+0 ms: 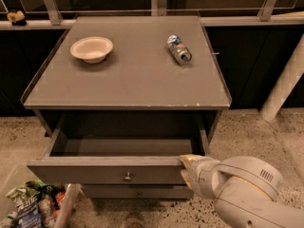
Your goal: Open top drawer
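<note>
The top drawer (95,171) of the grey cabinet stands pulled out toward me. Its grey front carries one small round metal knob (127,176) at the centre, and its plain grey inside (123,144) shows, with nothing visible in it. My gripper (186,167) is at the right end of the drawer front, touching its top edge. The white arm (242,191) fills the lower right and hides the drawer's right corner. A slimmer drawer (137,192) shows just below the top one.
On the cabinet top (128,75) sit a white bowl (91,48) at the left and a can (178,49) lying on its side at the right. A clear bin of packets (33,208) stands on the floor at lower left. A white post (285,80) leans at right.
</note>
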`<action>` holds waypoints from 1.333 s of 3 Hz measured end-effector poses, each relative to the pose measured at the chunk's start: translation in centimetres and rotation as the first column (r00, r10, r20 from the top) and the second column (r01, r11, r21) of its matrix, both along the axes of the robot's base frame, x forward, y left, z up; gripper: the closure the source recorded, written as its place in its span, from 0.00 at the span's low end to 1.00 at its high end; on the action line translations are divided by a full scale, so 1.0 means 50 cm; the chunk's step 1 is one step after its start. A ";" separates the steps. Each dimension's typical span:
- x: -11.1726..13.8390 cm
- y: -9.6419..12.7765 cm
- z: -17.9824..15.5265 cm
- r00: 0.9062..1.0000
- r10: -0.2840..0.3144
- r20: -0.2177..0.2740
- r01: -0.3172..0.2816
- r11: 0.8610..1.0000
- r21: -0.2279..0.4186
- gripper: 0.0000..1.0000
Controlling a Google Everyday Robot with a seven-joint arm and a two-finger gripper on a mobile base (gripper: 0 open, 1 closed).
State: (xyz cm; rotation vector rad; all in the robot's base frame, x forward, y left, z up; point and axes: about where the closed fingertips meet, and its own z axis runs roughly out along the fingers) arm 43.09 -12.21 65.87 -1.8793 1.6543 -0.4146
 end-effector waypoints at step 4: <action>-0.038 -0.020 -0.011 1.000 0.010 0.013 -0.010 1.000 0.001 1.00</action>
